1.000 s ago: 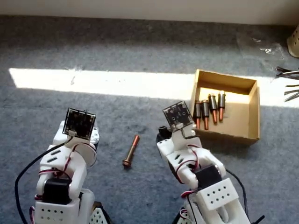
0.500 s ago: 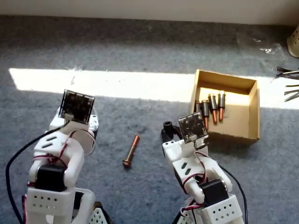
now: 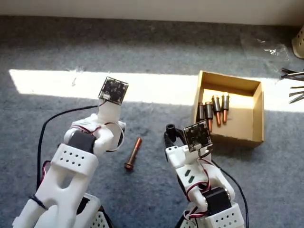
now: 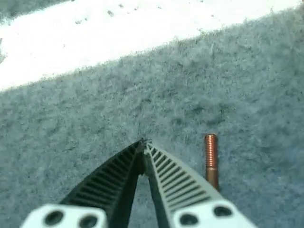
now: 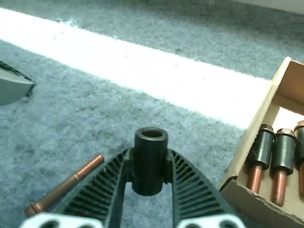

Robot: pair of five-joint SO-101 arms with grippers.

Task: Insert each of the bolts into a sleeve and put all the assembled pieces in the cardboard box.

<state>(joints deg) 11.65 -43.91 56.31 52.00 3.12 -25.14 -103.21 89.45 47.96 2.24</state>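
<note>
Sleeve [image 5: 151, 147] stands upright in the right gripper [image 5: 149, 159], pinched at its waist by the ribbed fingers so that the bore at the top is left open. That hold looks chosen to keep the hole free for a shank. In the high view this arm sits at 3 o'clock of the 1 loose bolt [image 3: 133, 153], which lies flat on the grey carpet [image 3: 142, 199] with its head toward 7 o'clock and its tip toward 1 o'clock. The left gripper [image 4: 144, 144] hangs over the carpet at about 10 o'clock of the bolt, its claw pressed together on nothing, tips meeting just beside the bolt's tip. Closed like that it cannot take the bolt, so it would need to spread and shift over the shank. The cardboard box [image 3: 259, 114] sits at 2 o'clock of the bolt, near the right arm, and 4 assembled pieces [image 3: 213, 110] lie side by side in it toward its 9 o'clock wall. By my reckoning this bolt and sleeve are the last pair, and the mating step is not yet begun.
</note>
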